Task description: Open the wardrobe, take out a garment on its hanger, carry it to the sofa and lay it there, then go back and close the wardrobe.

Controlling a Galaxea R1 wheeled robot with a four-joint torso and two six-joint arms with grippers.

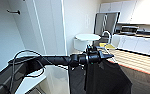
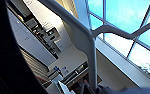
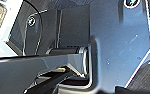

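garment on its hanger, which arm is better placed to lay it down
Left. The left gripper is stretched forward with the black garment hanging below it, and the left wrist view shows the white hanger close up.

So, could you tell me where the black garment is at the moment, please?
In the head view the garment hangs below the left claw, low and right of centre, with the wardrobe to its left and a round white table behind it.

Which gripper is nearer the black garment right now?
Left. The left gripper is stretched out right above the black garment, which hangs directly beneath it. I can't place the right gripper relative to the garment.
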